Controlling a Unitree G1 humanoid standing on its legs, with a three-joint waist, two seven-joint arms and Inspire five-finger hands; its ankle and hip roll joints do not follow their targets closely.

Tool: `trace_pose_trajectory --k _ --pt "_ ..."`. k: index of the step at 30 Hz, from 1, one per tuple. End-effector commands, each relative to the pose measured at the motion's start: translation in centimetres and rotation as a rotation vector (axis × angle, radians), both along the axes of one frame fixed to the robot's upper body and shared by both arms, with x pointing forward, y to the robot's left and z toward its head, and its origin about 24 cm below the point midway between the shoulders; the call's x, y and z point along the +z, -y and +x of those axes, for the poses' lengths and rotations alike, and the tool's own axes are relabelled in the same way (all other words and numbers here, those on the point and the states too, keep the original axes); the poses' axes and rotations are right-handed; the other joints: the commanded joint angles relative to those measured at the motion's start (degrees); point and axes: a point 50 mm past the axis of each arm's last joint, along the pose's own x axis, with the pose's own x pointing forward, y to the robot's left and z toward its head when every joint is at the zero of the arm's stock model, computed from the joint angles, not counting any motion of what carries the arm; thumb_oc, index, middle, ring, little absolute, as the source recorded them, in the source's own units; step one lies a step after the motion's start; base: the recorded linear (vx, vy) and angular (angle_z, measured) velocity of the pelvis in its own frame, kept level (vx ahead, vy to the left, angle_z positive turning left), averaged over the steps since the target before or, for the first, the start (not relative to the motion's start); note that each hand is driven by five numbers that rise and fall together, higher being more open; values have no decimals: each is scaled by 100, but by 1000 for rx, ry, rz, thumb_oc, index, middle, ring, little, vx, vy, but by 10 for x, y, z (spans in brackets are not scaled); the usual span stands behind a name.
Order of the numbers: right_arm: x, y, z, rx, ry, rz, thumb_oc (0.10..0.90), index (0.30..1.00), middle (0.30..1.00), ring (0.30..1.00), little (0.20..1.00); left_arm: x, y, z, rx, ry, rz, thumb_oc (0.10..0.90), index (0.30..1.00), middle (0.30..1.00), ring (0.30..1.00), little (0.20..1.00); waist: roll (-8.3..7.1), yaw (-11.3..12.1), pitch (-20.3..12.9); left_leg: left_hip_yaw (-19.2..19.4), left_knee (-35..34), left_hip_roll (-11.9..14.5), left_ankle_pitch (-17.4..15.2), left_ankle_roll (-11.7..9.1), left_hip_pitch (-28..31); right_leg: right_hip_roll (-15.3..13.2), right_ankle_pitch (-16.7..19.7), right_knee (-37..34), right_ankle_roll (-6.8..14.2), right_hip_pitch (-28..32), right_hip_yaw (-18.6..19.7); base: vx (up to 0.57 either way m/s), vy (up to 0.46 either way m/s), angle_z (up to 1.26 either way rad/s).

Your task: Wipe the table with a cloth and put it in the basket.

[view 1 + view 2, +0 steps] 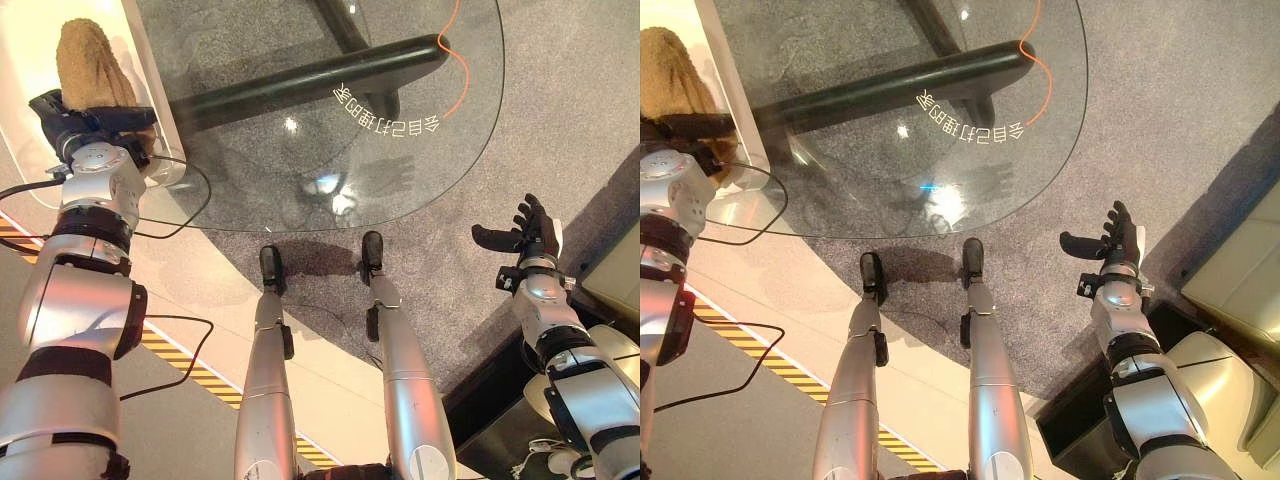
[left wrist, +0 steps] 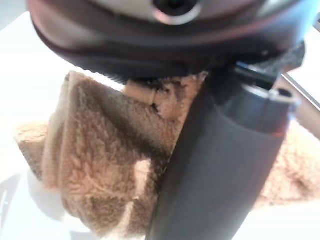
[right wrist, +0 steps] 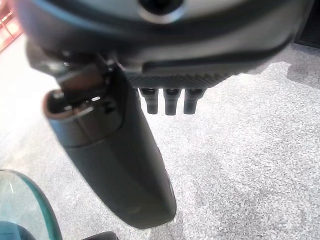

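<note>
The left hand point(image 1: 90, 125) pinches a fluffy tan cloth point(image 1: 90, 62) at the far left, beside the round glass table point(image 1: 420, 160). The right hand point(image 1: 530, 240) hovers over grey carpet point(image 1: 580, 120) on the right, fingers spread.

We see one line of white characters point(image 1: 385, 112) on the round glass table point(image 1: 470, 150), near its right edge beside an orange curved line point(image 1: 452, 60) (they appear mirrored, and we cannot read them).

Left hand point(image 1: 85, 125) clenched, right hand point(image 1: 525, 240) splayed.
</note>
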Motion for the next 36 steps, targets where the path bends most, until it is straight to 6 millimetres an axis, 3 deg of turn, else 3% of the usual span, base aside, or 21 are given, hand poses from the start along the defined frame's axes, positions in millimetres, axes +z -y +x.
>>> trace_pose_trajectory --k 1,31,36 --pt "7 16 -6 -47 25 -47 800 900 900 900 900 47 -51 -37 232 123 27 800 900 900 900 900 -50 -1 -149 408 479 -152 -324 249 -209 299 -687 340 -104 165 -174 0 0 0" --pt "1 11 -6 -31 20 -33 800 900 900 900 900 42 -54 -38 228 131 25 800 900 900 900 900 -109 25 -149 410 424 -145 -318 267 -97 311 -627 279 -87 268 -171 0 0 0" --pt "-5 11 -9 -40 15 -23 800 900 900 900 900 32 -55 -37 229 127 0 800 900 900 900 900 -92 55 -149 425 396 -161 -324 268 64 286 -618 238 -67 418 -197 0 0 0"
